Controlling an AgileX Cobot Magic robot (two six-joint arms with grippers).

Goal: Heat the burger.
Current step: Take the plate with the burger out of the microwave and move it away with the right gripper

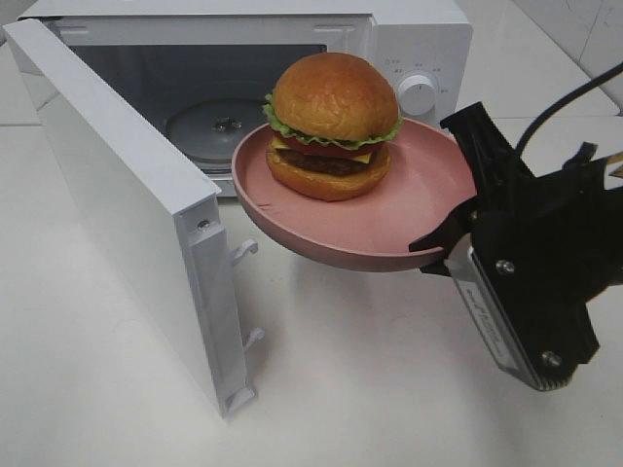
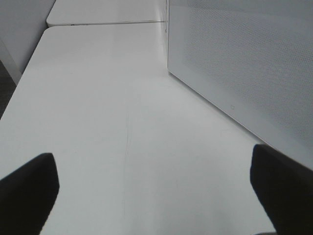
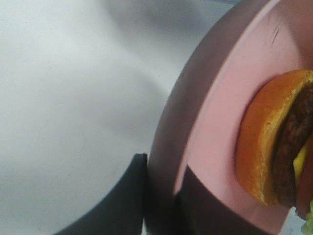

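Toward the table's far edge, the microwave (image 1: 409,39) stands with its door (image 1: 127,204) swung wide, a glass turntable (image 1: 209,126) inside. Just before the opening, the burger (image 1: 333,126) sits upright in the plate (image 1: 409,209), held off the table (image 1: 341,389). The right gripper (image 1: 443,229) is clamped on the plate's rim. The left gripper (image 2: 156,191) hangs over bare table beside the door, fingers (image 2: 27,188) apart.
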